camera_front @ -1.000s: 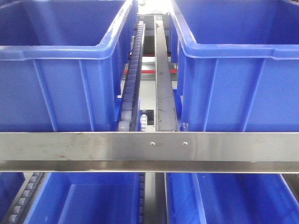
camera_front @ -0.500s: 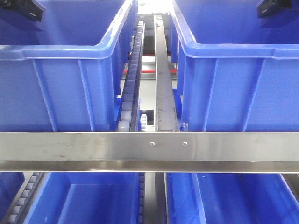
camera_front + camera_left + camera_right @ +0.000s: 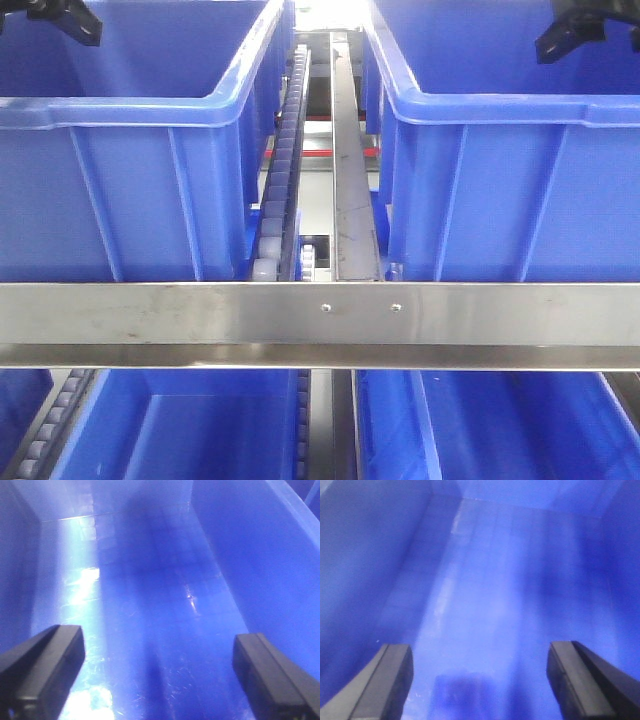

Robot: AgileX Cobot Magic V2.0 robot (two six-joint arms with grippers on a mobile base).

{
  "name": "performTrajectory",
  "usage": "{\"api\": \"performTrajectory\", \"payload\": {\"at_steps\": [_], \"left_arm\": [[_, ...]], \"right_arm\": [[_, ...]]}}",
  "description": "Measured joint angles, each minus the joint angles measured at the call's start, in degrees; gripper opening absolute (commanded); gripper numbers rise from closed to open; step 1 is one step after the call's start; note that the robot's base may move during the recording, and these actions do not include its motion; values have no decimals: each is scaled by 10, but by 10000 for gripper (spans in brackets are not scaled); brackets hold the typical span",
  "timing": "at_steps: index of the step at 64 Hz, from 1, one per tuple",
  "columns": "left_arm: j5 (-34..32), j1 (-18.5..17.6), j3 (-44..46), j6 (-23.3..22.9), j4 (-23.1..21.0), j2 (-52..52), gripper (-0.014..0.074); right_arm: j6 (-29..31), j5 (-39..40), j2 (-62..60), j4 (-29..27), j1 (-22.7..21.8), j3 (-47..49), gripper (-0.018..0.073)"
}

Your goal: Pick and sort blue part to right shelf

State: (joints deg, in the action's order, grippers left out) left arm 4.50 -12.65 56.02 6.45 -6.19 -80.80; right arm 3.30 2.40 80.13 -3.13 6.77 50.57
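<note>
My left gripper [image 3: 159, 647] hangs open over the bare floor of the left blue bin [image 3: 150, 580], with nothing between its fingers. In the front view it shows as a dark tip at the top left [image 3: 62, 18], above the upper left bin [image 3: 120, 110]. My right gripper [image 3: 480, 655] is open inside the upper right bin [image 3: 500, 110] and appears at the top right [image 3: 578, 30]. A darker blue blocky shape [image 3: 465, 697] lies on that bin's floor between and below the right fingers. It is too blurred to tell whether it is the blue part.
A steel shelf rail [image 3: 320, 315] crosses the front view. A roller track [image 3: 285, 150] and a metal divider [image 3: 350, 170] run between the two upper bins. Two more blue bins [image 3: 190, 430] sit on the lower level.
Neither gripper showed at first. Both have since come down into the top corners of the front view, and the right one has moved further down and inward.
</note>
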Motion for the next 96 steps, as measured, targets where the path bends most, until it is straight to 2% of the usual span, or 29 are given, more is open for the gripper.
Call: {"api": "performTrajectory", "payload": {"at_steps": [6,9,20,23,38,45,53,63,73,86,96], "left_arm": [[1,0,0,0,0,0,619],[3,0,0,0,-1,3,514],[8,0,0,0,-10,26,104],[8,0,0,0,-11,30,139],[33,6,0,0,-13,41,125],[45,30,-2,-2,-18,67,125],[18,60,-36,-5,-25,118,125],[-7,83,-117,-5,-27,216,125],[-27,87,-217,-5,-27,331,125],[-29,87,-340,-5,-27,496,125],[-29,87,-399,-5,-28,589,125]], "right_arm": [[0,-2,-10,0,0,0,578],[0,-7,-20,0,0,0,518],[0,-24,-57,0,0,0,129],[0,-24,-62,0,0,0,45],[0,-35,-79,-3,0,0,56],[0,-42,-101,-3,-8,-4,56],[0,-31,-144,-3,-19,-38,56],[0,4,-219,-3,-22,-108,56],[0,40,-316,-3,-22,-192,56],[0,41,-454,-4,-22,-288,56],[0,41,-552,-4,-22,-338,56]]}}
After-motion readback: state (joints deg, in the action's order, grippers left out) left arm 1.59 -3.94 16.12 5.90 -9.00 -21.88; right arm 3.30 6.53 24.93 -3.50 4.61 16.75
